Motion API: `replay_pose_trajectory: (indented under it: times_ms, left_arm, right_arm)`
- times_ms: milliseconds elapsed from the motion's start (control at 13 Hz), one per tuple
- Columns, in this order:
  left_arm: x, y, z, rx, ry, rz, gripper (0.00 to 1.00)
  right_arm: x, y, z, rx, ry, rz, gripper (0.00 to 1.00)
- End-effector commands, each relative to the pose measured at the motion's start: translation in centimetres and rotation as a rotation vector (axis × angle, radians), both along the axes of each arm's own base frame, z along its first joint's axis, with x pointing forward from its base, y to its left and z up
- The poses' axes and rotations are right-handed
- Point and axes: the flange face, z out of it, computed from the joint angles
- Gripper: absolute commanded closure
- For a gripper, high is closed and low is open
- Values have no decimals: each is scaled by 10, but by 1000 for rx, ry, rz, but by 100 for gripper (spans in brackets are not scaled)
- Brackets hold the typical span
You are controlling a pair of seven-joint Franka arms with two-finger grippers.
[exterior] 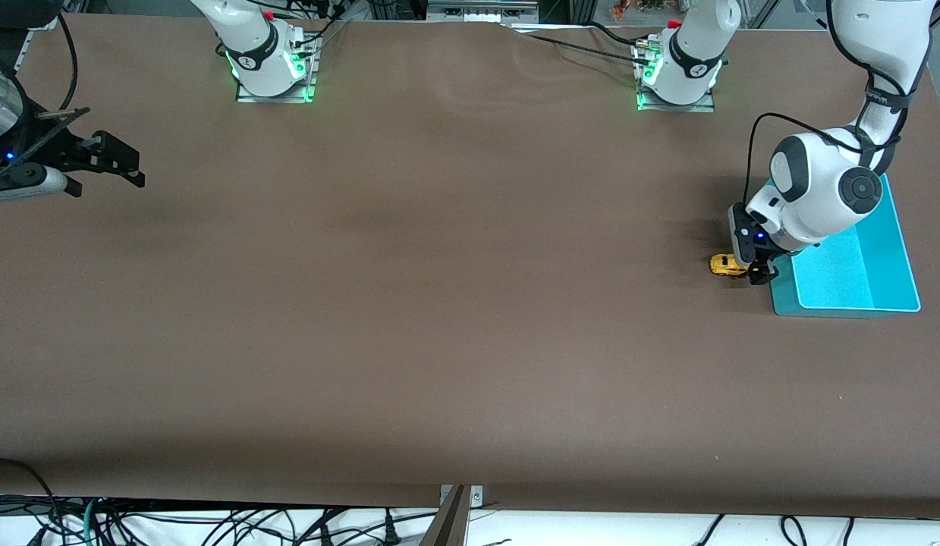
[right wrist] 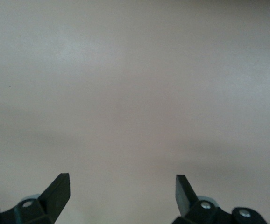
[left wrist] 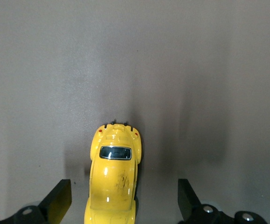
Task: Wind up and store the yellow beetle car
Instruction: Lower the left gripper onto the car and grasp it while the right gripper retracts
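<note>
The yellow beetle car [exterior: 727, 265] stands on the brown table beside the teal tray [exterior: 891, 250], at the left arm's end. My left gripper [exterior: 752, 271] is low over the car, open. In the left wrist view the car [left wrist: 113, 179] sits between the two spread fingers [left wrist: 58, 200], with gaps on both sides, closer to one finger. My right gripper [exterior: 124, 163] is open and empty, waiting above the table at the right arm's end. The right wrist view shows only bare table between its fingers [right wrist: 58, 189].
The teal tray has a raised wall along its edge and lies partly under the left arm's wrist. Robot bases [exterior: 272, 61] stand along the table's back edge. Cables hang below the front edge.
</note>
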Motion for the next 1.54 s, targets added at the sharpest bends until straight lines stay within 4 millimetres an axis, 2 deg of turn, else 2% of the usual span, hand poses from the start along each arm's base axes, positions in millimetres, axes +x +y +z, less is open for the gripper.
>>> replay_pose_trajectory:
  times_ms: [0, 77, 154, 231, 385, 462, 615, 846, 1154, 1308, 1385, 1462]
  left_arm:
    - [-5, 4, -5, 8, -39, -50, 0]
    - [-7, 2, -10, 5, -34, -48, 3]
    - [-7, 2, -10, 5, -34, -47, 20]
    - [-6, 2, -9, 4, -36, -44, 48]
    - [-5, 3, -6, 4, -40, -44, 74]
    - [-4, 1, -3, 2, -41, -49, 81]
    - [0, -5, 11, -6, -36, -59, 85]
    - [15, -21, 48, -58, 7, -48, 85]
    - [46, -16, 99, -161, 88, 10, 84]
    - [57, -1, 121, -165, 93, 17, 84]
    - [57, 12, 125, -164, 87, 32, 84]
    - [50, 34, 130, -170, 92, 60, 84]
  right_arm:
    - [2, -6, 7, 1, 5, -4, 0]
    - [2, -9, 8, 2, 3, -10, 0]
    - [3, -10, 7, 4, 4, -14, 0]
    - [3, -10, 7, 4, 4, -14, 0]
    - [3, -10, 7, 4, 4, -12, 0]
    - [3, -9, 6, 4, 7, -11, 0]
    - [3, -10, 7, 5, 4, -12, 0]
    - [3, -10, 6, 6, 6, -11, 0]
    - [3, -11, 7, 4, 4, -12, 0]
    - [3, -10, 6, 4, 6, -11, 0]
    - [3, -11, 7, 4, 4, -12, 0]
    - [3, -11, 7, 4, 4, -12, 0]
